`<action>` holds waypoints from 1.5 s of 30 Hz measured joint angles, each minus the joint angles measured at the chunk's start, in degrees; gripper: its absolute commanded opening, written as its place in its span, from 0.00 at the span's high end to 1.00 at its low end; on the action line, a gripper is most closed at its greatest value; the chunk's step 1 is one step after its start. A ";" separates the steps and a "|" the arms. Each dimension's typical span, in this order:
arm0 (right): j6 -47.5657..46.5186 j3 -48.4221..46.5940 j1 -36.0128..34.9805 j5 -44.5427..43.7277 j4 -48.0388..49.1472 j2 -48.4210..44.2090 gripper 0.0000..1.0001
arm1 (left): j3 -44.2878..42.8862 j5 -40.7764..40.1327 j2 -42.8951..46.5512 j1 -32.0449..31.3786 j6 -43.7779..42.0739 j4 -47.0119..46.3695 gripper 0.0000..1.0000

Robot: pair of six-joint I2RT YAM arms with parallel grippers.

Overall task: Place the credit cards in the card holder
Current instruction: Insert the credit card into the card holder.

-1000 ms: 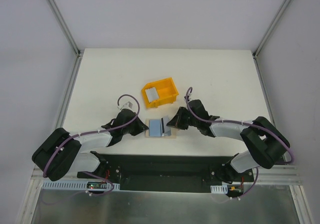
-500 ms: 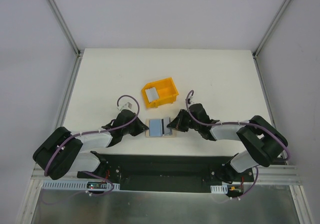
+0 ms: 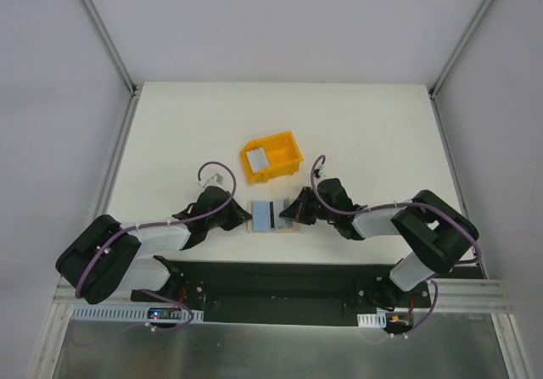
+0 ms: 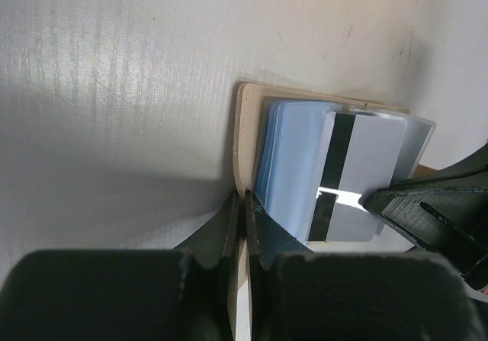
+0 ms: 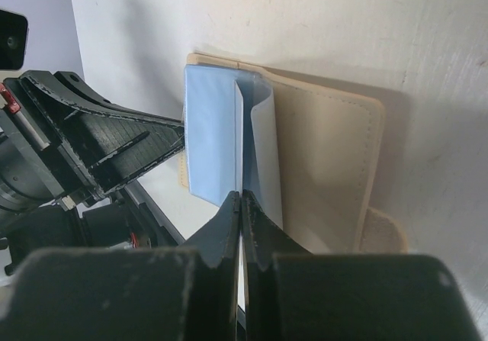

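The beige card holder (image 3: 254, 228) lies open on the table between my two grippers. Pale blue plastic sleeves lie on its left half. My left gripper (image 4: 244, 196) is shut on the card holder's edge (image 4: 241, 127). My right gripper (image 5: 241, 194) is shut on one credit card (image 5: 259, 150). This card has a black stripe (image 4: 335, 165) and is tilted, partly slid into a sleeve (image 5: 210, 135). The card holder's right half (image 5: 328, 158) is bare, with its tab at the lower right. In the top view the right gripper (image 3: 287, 214) faces the left gripper (image 3: 246, 216) across the sleeves (image 3: 263, 215).
A yellow plastic bin (image 3: 287, 152) stands just behind the card holder, with another silvery card (image 3: 257, 155) inside it. The black base plate (image 3: 271, 281) runs along the near table edge. Grey walls with metal rails enclose the table.
My right gripper has moved a little down toward the card holder. The left arm and the card holder have stayed put.
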State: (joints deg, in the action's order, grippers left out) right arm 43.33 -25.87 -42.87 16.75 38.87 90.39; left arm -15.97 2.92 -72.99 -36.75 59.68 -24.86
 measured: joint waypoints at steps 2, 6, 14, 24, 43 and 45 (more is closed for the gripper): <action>-0.02 0.00 -0.13 -0.02 0.02 0.04 1.00 | 0.02 0.00 0.00 0.00 0.00 0.00 1.00; 0.00 0.31 -0.17 -0.39 0.17 0.17 1.00 | 0.02 0.02 0.00 0.00 0.02 0.00 1.00; -0.24 -0.39 -0.42 -0.92 -1.18 0.70 1.00 | 0.26 0.02 0.00 0.00 0.39 -0.39 1.00; 3.06 -2.21 -2.47 -1.64 -0.11 4.00 1.00 | 0.50 0.00 0.04 0.00 0.59 -0.76 1.00; -4.74 -11.56 -4.68 -7.58 -18.23 1.27 0.62 | 1.03 -0.33 1.60 0.00 -0.15 -0.11 1.00; -5.49 -12.52 -4.92 -7.52 -19.67 1.36 0.62 | 1.01 -0.31 1.68 0.00 -0.33 -0.09 1.00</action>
State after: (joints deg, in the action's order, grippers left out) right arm 37.85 -38.39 -47.79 9.23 19.20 91.74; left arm -14.96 2.61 -71.31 -36.75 59.35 -24.95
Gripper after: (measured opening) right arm 0.377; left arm 0.007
